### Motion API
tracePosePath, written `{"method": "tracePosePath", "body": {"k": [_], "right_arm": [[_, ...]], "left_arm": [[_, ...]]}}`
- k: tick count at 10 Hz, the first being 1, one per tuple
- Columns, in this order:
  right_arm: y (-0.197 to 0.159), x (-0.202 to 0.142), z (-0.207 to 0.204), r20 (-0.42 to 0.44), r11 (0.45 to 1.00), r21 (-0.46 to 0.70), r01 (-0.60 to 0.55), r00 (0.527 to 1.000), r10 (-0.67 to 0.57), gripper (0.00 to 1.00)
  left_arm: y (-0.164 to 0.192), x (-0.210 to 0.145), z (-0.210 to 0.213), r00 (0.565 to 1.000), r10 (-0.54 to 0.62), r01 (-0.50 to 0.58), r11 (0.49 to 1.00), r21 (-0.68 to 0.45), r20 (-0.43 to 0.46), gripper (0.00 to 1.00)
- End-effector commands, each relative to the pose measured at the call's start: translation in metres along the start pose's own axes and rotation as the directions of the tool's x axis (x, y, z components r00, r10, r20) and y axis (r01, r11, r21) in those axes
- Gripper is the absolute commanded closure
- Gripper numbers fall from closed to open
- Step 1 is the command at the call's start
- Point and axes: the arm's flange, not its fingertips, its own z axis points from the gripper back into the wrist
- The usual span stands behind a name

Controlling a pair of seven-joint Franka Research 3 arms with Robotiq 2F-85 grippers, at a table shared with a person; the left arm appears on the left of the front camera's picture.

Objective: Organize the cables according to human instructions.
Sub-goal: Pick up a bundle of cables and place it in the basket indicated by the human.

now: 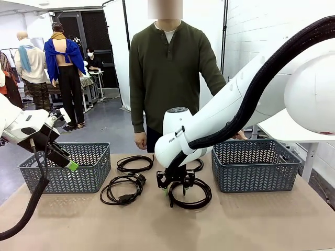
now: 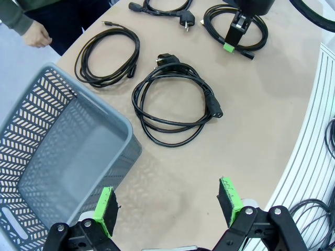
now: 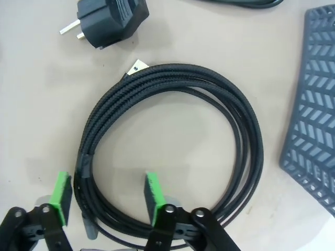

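Black braided cable coil (image 3: 172, 72) lies flat on tabletop (image 3: 31, 110). Its near strands pass between right gripper (image 3: 107, 194) fingers, part-spread, astride, not yet pinching. Left gripper (image 2: 168, 205) fingers wide, empty, well apart, over basket (image 2: 104, 112) rim.

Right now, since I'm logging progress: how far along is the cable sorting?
Done: nothing sorted; all four cables lie on the table, and the left basket holds none. In hand: the right tool straddles the braided cable, jaws not clamped. The left tool hangs open by that basket. Left: all four to place.
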Motion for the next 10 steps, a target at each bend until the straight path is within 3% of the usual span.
{"method": "tracePosePath", "body": {"k": [1,3,10], "right_arm": [[0.008,0.005,-0.003,0.026,0.999,-0.032,0.024,0.999,-0.023,0.64],[0.007,0.006,-0.003,0.022,0.999,-0.035,0.025,0.999,-0.025,1.0],[0.012,0.004,0.013,0.042,0.999,-0.02,0.026,0.999,-0.025,1.0]], "left_arm": [[0.002,-0.001,0.0,1.0,0.006,-0.006,1.0,-0.014,0.016,0.0],[0.002,-0.001,0.0,1.0,0.006,-0.006,1.0,-0.014,0.016,0.0],[0.002,-0.001,0.0,1.0,0.006,-0.006,1.0,-0.014,0.016,0.0]]}}
